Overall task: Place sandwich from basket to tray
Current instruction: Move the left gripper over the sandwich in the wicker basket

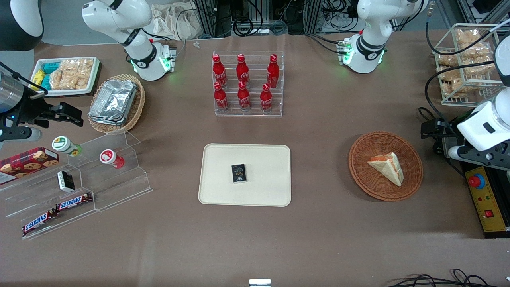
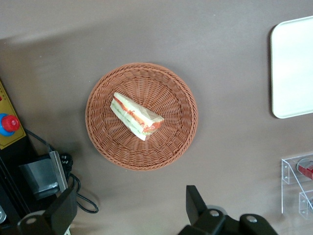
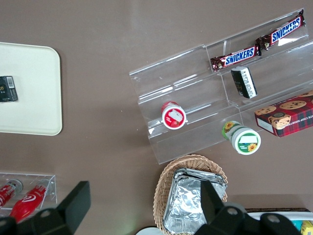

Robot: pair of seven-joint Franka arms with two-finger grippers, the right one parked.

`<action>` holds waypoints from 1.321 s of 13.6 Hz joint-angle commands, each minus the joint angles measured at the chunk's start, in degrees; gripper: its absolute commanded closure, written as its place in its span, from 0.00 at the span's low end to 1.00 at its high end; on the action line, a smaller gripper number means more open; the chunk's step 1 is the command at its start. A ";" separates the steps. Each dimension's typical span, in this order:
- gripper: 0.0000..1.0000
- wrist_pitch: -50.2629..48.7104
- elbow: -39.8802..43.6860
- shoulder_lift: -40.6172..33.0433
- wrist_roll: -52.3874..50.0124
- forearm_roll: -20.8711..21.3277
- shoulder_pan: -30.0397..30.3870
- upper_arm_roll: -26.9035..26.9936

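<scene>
Spread wide, our claw hangs above the surface beside the basket; the sandwich lies diagonally inside.

- The gripper is hanging high with its fingers spread wide, nothing sitting between it and the sandwich in the basket.
- Bare table is running from the basket to the tray.
- Only a black packet is taking up room mid-tray.

My arm wears glossy white shells over black joints, with black cables trailing; my gripper has two matte black fingers with silver screws.
</scene>
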 commanded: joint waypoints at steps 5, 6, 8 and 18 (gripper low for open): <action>0.00 -0.51 1.40 2.34 -4.40 2.39 -0.14 -0.24; 0.00 -0.25 0.71 2.78 -8.68 2.40 0.12 -0.15; 0.00 3.60 -3.32 2.43 -17.12 2.05 0.21 0.03; 0.00 33.03 -30.92 1.29 -45.28 2.49 0.13 3.46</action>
